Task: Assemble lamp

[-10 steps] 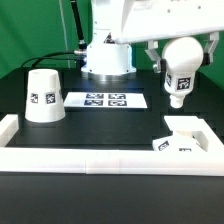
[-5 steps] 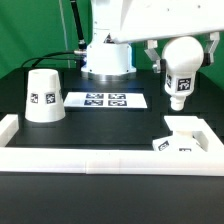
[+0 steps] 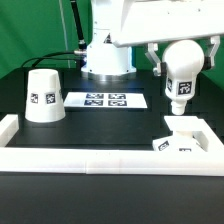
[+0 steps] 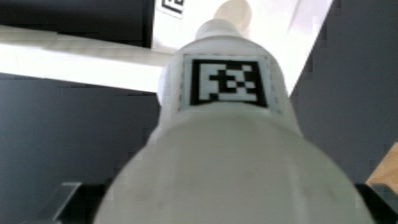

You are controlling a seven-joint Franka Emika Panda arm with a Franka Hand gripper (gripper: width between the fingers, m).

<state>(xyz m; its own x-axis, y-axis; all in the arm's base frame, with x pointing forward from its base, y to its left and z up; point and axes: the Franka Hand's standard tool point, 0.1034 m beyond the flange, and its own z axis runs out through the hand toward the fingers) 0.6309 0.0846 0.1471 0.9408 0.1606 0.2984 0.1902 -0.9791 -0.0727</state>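
Observation:
My gripper (image 3: 181, 52) is shut on the white round-topped bulb (image 3: 182, 72), holding it in the air at the exterior view's right, its narrow stem pointing down. The bulb hangs above the flat square base (image 3: 186, 136), which lies against the white wall at the front right; a gap shows between stem and base. In the wrist view the bulb (image 4: 222, 130) with its square tag fills the picture, and the base (image 4: 107, 65) shows beyond its tip. The tapered cup-shaped shade (image 3: 42, 96) stands mouth down at the exterior view's left.
The marker board (image 3: 106, 100) lies flat in the middle, in front of the robot's base (image 3: 107, 58). A low white wall (image 3: 100, 160) runs along the front and up both sides of the black table.
The bulb in my gripper has shifted slightly closer over the base. The shade and base have not moved.

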